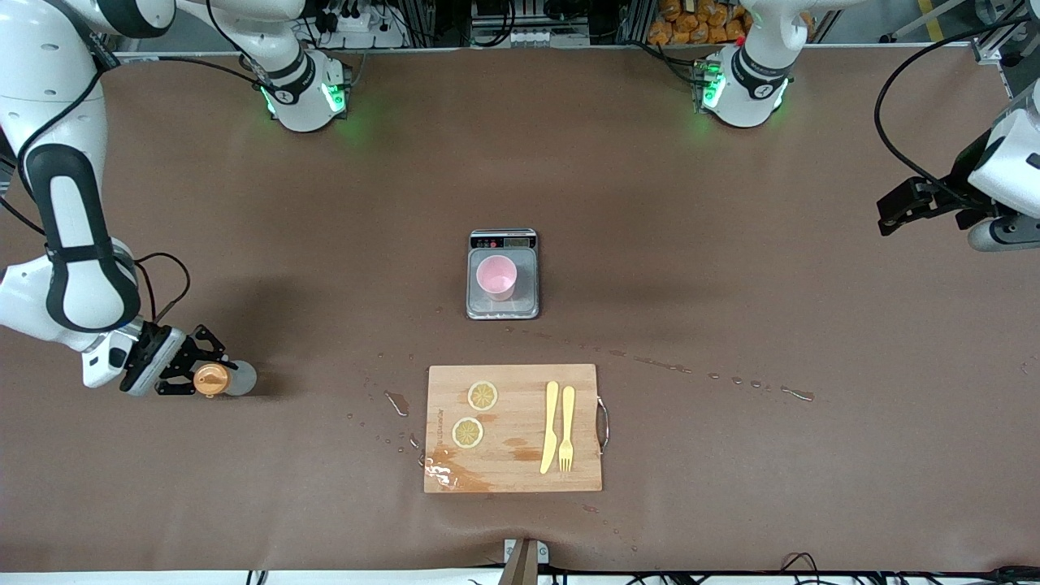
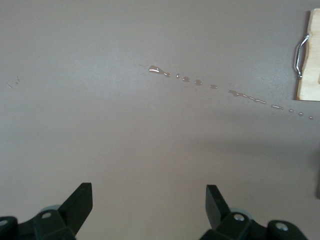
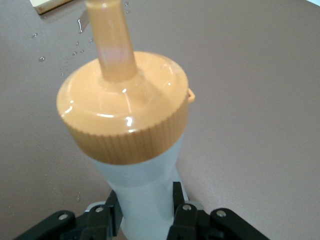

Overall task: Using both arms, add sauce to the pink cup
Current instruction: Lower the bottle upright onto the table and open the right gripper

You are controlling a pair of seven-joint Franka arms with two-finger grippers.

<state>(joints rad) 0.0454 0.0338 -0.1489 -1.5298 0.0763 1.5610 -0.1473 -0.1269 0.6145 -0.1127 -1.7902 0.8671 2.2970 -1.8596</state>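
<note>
- Right pincer low at the right arm's end of the table, clenched on the sauce bottle; fingers pressed against the pale body just below the orange cap.
- Sauce bottle upright in that grasp, nozzle up, well apart from the wooden board.
- Pink cup upright on the grey scale at mid-table, farther from the front camera than the board.
- Two lemon slices on the board, plus a yellow knife and fork lying side by side.
- Trail of liquid drops across the table near the board's metal handle.
- Left pincer released, fingers spread wide, waiting over bare table at the left arm's end.
</note>
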